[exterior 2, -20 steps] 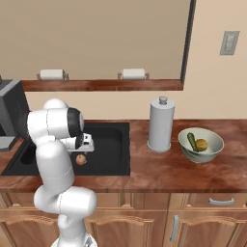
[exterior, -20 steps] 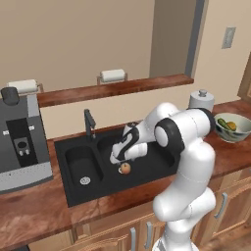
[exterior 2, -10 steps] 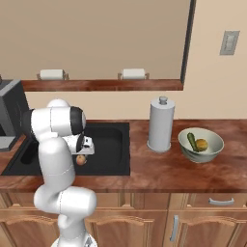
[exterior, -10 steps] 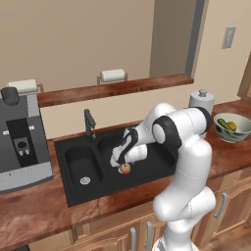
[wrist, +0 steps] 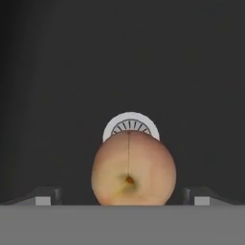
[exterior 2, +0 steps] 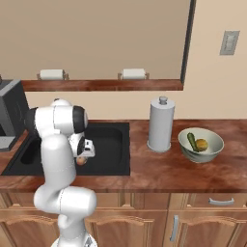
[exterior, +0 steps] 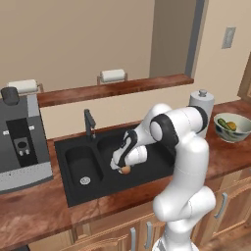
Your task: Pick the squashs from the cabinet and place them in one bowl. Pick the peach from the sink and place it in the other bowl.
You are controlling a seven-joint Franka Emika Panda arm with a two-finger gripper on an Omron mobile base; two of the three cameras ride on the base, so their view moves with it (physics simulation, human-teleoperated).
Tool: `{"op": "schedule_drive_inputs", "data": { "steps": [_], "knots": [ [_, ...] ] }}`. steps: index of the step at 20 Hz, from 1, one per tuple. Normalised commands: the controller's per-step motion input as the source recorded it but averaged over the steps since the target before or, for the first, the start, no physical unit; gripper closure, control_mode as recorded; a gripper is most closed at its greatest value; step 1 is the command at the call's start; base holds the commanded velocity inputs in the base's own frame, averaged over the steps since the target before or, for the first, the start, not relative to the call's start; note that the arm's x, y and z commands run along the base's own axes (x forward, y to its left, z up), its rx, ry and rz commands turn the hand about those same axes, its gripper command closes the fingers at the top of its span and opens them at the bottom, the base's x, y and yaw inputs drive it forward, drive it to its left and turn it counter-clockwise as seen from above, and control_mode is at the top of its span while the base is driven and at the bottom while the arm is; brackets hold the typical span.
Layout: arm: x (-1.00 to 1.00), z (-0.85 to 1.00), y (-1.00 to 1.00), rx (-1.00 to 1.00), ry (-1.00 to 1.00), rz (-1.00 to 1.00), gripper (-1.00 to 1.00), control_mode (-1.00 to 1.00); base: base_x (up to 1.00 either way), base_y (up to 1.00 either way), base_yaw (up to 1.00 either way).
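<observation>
The peach (wrist: 133,170) lies on the floor of the black sink (exterior: 78,162), partly covering a white drain (wrist: 130,125). My gripper (wrist: 123,195) is open, with one dark fingertip (wrist: 47,195) on each side of the fruit and not touching it. From the base views the gripper (exterior: 122,165) reaches down into the larger basin, right over the peach (exterior: 126,170). At the far right, the pale bowl (exterior 2: 212,153) holds the green squash (exterior 2: 192,141) and the yellow squash (exterior 2: 201,144). The other bowl is out of view.
A paper towel roll (exterior 2: 160,124) stands between the sink (exterior 2: 111,140) and the pale bowl (exterior: 240,136). The short faucet (exterior: 88,123) rises behind the basins. A grey coffee machine (exterior: 19,142) sits on the counter at left. A wooden ledge (exterior: 147,84) runs along the back.
The hand has dropped lower into the basin and closed in on the peach. The jaws stayed open and the peach has not moved.
</observation>
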Motion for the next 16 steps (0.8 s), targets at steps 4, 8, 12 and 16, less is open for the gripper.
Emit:
{"op": "schedule_drive_inputs", "data": {
  "steps": [4, 8, 12, 16],
  "knots": [
    [0.18, 0.0, 0.0, 0.0, 0.0, 0.0, -1.0, -1.0, 0.0, 0.0, 0.0],
    [0.17, 0.0, 0.0, 0.0, 0.0, 0.0, -1.0, -1.0, 0.0, 0.0, 0.0],
    [0.0, 0.0, 0.0, 0.0, 0.0, 0.0, -1.0, -1.0, 0.0, 0.0, 0.0],
    [0.0, -0.06, 0.0, 0.0, 0.0, 0.0, -1.0, -1.0, 0.0, 0.0, 0.0]
  ]
}}
